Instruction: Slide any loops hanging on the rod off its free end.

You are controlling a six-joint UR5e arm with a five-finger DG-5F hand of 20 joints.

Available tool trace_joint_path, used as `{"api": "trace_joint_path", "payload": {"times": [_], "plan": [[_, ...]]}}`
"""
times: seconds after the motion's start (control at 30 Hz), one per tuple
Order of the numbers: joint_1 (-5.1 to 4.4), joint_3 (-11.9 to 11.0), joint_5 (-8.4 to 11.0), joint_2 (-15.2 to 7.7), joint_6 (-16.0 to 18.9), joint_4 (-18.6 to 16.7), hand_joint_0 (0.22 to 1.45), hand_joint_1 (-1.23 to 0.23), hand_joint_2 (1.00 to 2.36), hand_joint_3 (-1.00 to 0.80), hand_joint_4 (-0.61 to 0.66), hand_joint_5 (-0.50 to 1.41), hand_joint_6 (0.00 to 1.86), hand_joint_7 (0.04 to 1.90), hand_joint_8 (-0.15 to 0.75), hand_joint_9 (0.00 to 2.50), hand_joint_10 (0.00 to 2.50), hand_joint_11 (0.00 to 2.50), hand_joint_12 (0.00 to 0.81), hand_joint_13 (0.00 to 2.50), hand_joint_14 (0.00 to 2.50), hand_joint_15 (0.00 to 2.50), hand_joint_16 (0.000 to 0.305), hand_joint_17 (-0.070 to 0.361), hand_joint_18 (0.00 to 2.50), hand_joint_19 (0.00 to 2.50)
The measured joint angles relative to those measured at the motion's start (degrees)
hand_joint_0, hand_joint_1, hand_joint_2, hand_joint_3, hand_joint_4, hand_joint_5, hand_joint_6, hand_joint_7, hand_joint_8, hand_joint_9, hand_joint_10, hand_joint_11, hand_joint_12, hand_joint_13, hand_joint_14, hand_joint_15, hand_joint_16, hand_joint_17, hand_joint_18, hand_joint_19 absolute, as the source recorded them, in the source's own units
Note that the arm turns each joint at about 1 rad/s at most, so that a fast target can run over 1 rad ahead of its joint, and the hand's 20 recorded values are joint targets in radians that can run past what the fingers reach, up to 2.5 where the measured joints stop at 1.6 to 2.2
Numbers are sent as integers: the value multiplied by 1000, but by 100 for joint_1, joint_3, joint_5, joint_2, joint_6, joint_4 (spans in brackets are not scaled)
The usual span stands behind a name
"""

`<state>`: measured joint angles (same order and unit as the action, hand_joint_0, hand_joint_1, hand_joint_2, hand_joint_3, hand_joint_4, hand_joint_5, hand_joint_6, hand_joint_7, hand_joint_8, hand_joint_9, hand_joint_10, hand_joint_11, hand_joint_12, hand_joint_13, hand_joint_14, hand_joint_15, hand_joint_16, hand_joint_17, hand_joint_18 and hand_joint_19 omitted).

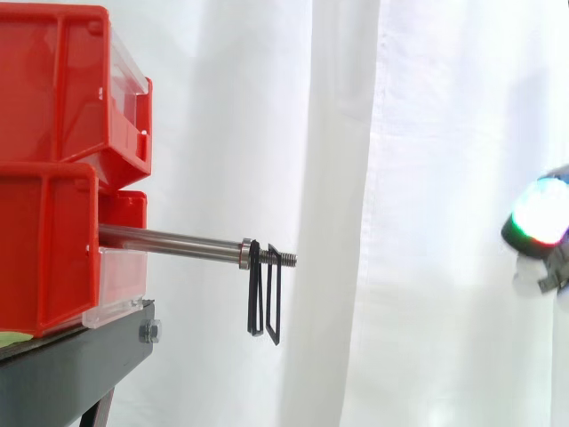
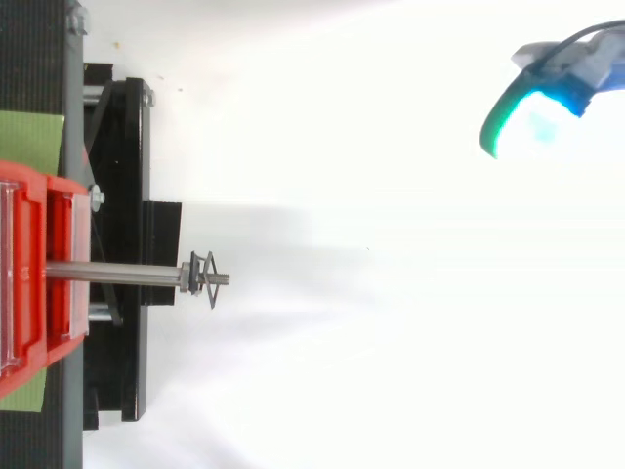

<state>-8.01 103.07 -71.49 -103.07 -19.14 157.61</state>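
A steel rod [image 1: 169,240] sticks out level from the red bins toward the right, ending in a threaded tip. Thin black rectangular loops [image 1: 265,294] hang side by side near that free end, just past a collar on the rod. From above, the loops [image 2: 203,280] cross the rod [image 2: 107,274] close to its tip. My hand [image 1: 538,213] is at the right edge, far from the rod and slightly above its height, glowing green, cyan and red. In the top view the hand [image 2: 532,117] sits at the upper right, well off the rod's line.
Two stacked red bins [image 1: 53,89] stand on a black stand [image 1: 71,365] at the left. A white curtain [image 1: 400,133] hangs behind. A green patch [image 2: 29,137] lies on the stand beside the bins. Open space lies between rod tip and hand.
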Motion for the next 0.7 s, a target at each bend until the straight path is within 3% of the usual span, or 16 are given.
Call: {"api": "trace_joint_path", "payload": {"times": [0.27,0.47,0.57,0.7], "plan": [[-70,-2,22,-552,19,-746,535,-568,1003,-463,343,-206,504,883,323,590,0,23,367,439,0,0,57,129,496,54],[-105,-39,-6,-1088,-123,-1516,540,-603,1004,-469,353,-201,504,897,326,629,1,54,364,462,0,0,56,126,520,57],[-116,-161,-82,-1395,-208,-1818,541,-612,1004,-469,357,-199,504,902,327,638,0,59,362,472,0,0,56,125,525,57],[-116,-388,-222,-1702,-266,-1917,544,-618,1003,-470,361,-197,504,905,330,640,2,57,361,476,0,0,55,124,527,58]]}}
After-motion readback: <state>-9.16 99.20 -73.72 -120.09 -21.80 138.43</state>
